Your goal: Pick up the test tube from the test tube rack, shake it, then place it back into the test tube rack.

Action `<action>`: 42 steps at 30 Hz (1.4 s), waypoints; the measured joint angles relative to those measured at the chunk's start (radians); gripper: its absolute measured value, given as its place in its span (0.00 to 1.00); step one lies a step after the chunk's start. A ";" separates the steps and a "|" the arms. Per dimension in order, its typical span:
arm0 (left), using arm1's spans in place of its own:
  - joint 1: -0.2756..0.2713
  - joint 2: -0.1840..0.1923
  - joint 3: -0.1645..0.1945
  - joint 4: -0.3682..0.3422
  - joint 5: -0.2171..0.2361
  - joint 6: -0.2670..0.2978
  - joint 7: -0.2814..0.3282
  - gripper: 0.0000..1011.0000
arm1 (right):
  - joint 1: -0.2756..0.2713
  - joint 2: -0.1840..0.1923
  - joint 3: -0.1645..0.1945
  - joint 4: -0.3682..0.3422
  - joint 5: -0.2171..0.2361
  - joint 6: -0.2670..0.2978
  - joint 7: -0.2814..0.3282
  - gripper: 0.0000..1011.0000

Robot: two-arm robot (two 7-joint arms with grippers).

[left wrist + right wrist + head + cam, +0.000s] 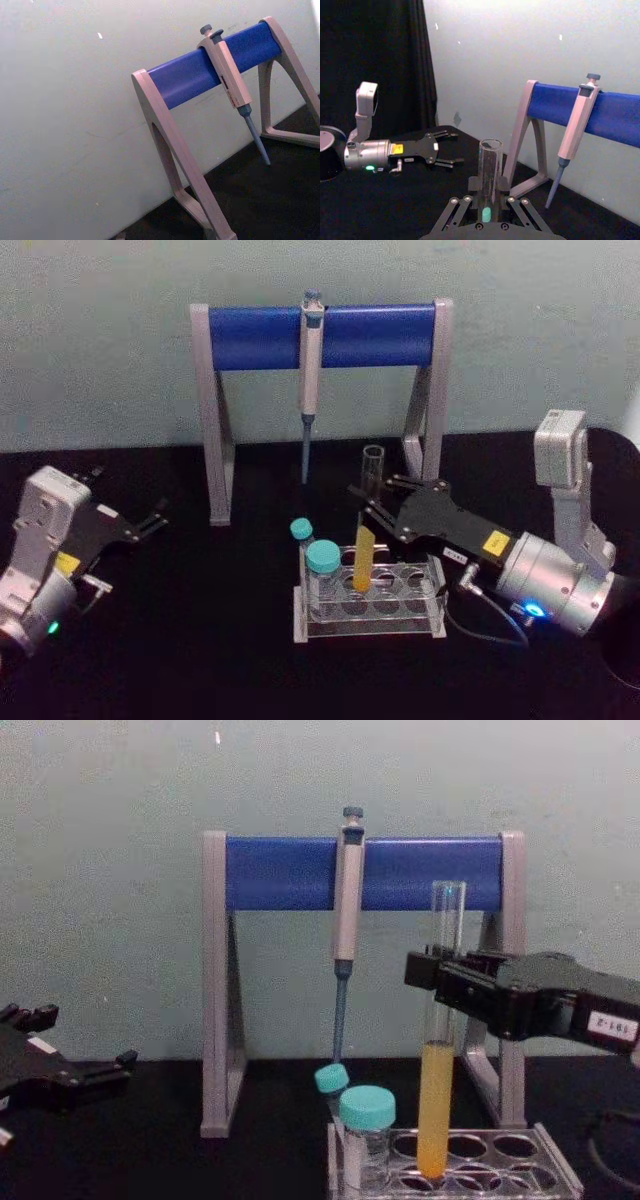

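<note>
One test tube (435,1100), above test tube rack (560,1170); right gripper (442,982) clasping it

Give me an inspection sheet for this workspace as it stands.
Surface: black tabletop, no spills seen.
Job's things: test tube upright, yellow liquid in its lower part, bottom above the test tube rack.
Clutter: two teal-capped tubes in the rack; pipette hanging on the pipette stand.
Grippers: right gripper shut on the test tube above the liquid; left gripper open, parked at left.
Cables: grey cable looping from the right gripper's wrist.
Surroundings: pale wall; black curtain.
</note>
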 joint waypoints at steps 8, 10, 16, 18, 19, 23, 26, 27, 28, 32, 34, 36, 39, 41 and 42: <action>0.000 0.000 0.000 0.000 0.000 0.000 0.000 0.99 | 0.012 -0.017 -0.006 0.026 -0.014 -0.018 0.003 0.23; 0.000 0.000 0.000 0.000 0.000 0.000 0.000 0.99 | 0.013 -0.018 -0.008 0.029 -0.015 -0.018 0.004 0.23; 0.000 0.000 0.000 0.000 0.000 0.000 0.000 0.99 | 0.012 -0.021 -0.013 0.037 -0.030 -0.019 0.002 0.23; 0.000 0.000 0.000 0.000 0.000 0.000 0.000 0.99 | 0.011 -0.023 -0.014 0.041 -0.035 -0.019 -0.002 0.23; 0.000 0.000 0.000 0.000 0.000 0.000 0.000 0.99 | 0.011 -0.024 -0.014 0.042 -0.036 -0.019 -0.002 0.23; 0.000 0.000 0.000 0.000 0.000 0.000 0.000 0.99 | 0.010 -0.029 -0.015 0.052 -0.045 -0.023 -0.004 0.23; 0.000 0.000 0.000 0.000 0.000 0.000 0.000 0.99 | 0.009 -0.033 -0.016 0.062 -0.052 -0.025 -0.005 0.23; 0.000 0.000 0.000 0.000 0.000 0.000 0.000 0.99 | 0.009 -0.034 -0.016 0.064 -0.053 -0.026 -0.005 0.23; 0.000 0.000 0.000 0.000 0.000 0.000 0.000 0.99 | 0.008 -0.037 -0.018 0.069 -0.056 -0.026 -0.005 0.23; 0.000 0.000 0.000 0.000 0.000 0.000 0.000 0.99 | 0.008 -0.043 -0.020 0.082 -0.062 -0.026 -0.005 0.23; 0.000 0.000 0.000 0.000 0.000 0.000 0.000 0.99 | 0.008 -0.046 -0.020 0.087 -0.063 -0.026 -0.005 0.23; 0.000 0.000 0.000 0.000 0.000 0.000 0.000 0.99 | 0.007 -0.052 -0.022 0.096 -0.065 -0.026 -0.005 0.23; 0.000 0.000 0.000 0.000 0.000 0.000 0.000 0.99 | 0.007 -0.055 -0.023 0.101 -0.067 -0.026 -0.004 0.23; 0.000 0.000 0.000 0.000 0.000 0.000 0.000 0.99 | 0.007 -0.058 -0.024 0.106 -0.069 -0.026 -0.004 0.23; 0.000 0.000 0.000 0.000 0.000 0.000 0.000 0.99 | 0.007 -0.059 -0.024 0.107 -0.070 -0.026 -0.004 0.23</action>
